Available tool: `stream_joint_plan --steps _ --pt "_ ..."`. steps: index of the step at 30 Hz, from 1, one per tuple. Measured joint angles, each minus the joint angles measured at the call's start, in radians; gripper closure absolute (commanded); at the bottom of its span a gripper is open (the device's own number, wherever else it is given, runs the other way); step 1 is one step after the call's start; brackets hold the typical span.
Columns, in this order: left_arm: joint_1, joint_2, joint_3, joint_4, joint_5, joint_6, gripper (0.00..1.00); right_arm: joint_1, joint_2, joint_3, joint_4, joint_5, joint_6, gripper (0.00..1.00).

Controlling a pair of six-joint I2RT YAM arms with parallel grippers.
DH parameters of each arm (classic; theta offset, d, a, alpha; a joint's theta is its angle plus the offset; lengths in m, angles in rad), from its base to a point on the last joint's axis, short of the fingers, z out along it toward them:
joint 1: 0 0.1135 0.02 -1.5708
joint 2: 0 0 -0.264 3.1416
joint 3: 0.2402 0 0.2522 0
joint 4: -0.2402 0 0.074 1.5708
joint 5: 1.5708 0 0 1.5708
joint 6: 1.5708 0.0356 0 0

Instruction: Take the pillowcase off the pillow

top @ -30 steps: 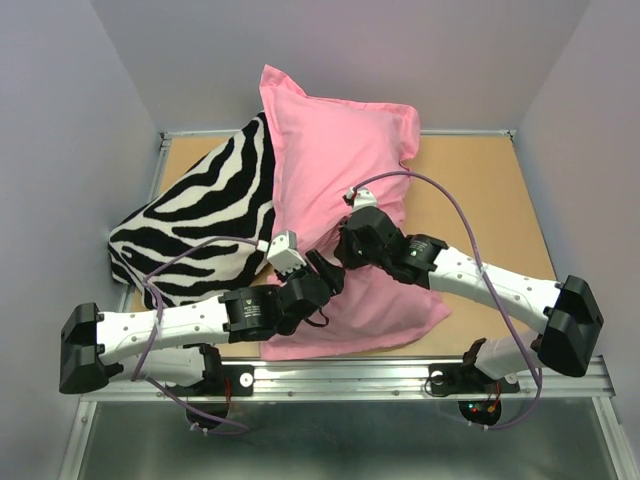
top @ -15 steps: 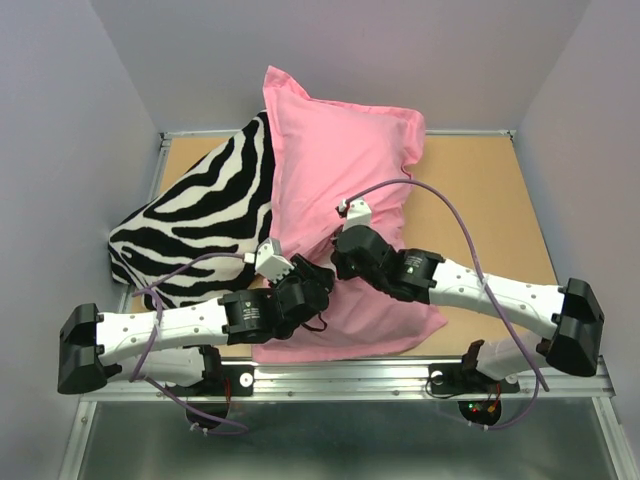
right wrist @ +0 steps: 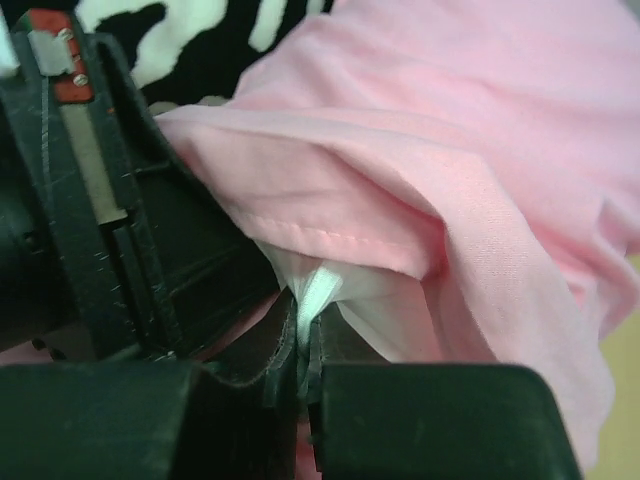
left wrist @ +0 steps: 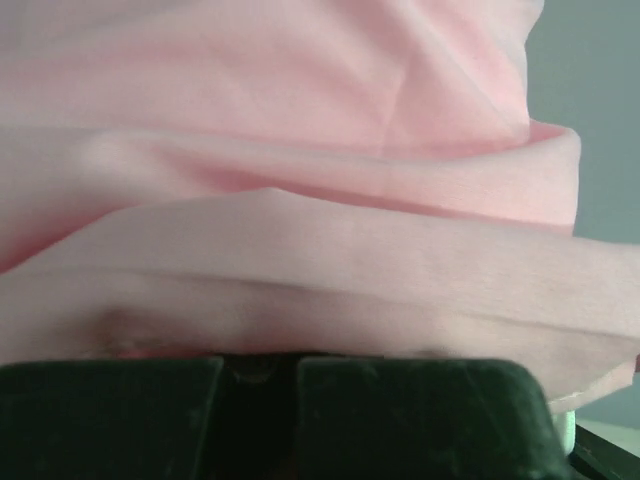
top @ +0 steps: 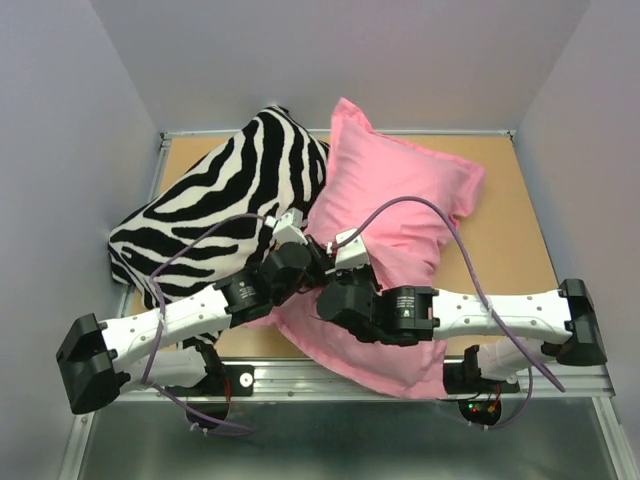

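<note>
Smooth pink cloth, faint sheen, stitched hem: pillowcase [top: 400, 200]. Matt white cloth at its opening: pillow [right wrist: 322, 283]. Soft printed fabric: zebra cover [top: 215, 215]. Matt brown wood-like board: table [top: 500, 190]. Brushed metal: front rail [top: 330, 378]. Glossy white plastic: arm shells [top: 180, 320].

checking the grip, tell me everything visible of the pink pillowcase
The plain pink fabric pillowcase, wrinkled, lies diagonally on the brown tabletop against the black-and-white zebra-striped pillow. Its stitched open hem gapes at the near end, showing the white pillow inside. The left end effector is shut on a hem fold.

Tan table [top: 500, 200], pink pillowcase [top: 400, 190], zebra pillow [top: 220, 200] lying on it
</note>
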Motion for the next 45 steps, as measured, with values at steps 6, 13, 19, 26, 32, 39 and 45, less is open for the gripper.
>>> stream_joint_plan --steps 6,13,19,26,32,39,45 --pt "0.093 0.107 0.127 0.023 0.150 0.248 1.00 -0.015 0.098 0.063 -0.037 0.131 -0.052 0.99" --pt "0.164 0.119 0.086 0.121 0.080 0.288 1.00 -0.338 0.036 0.063 -0.005 -0.279 0.018 0.99" --pt "0.164 -0.004 0.035 0.083 0.000 0.250 1.00 -0.536 -0.064 0.040 0.001 -0.562 0.056 0.99" --pt "0.179 -0.194 -0.066 -0.009 -0.034 0.211 1.00 -0.632 -0.149 -0.040 0.021 -0.690 0.089 0.99" --pt "0.179 -0.188 -0.067 -0.063 -0.029 0.222 1.00 -0.651 -0.159 -0.098 0.057 -0.723 0.119 0.99" --pt "0.179 -0.200 -0.173 -0.017 -0.029 0.127 1.00 -0.746 -0.175 -0.103 0.051 -0.774 0.133 0.99" --pt "0.188 -0.279 -0.277 0.018 -0.035 0.019 1.00 -0.876 -0.207 -0.101 0.011 -0.851 0.135 0.99"
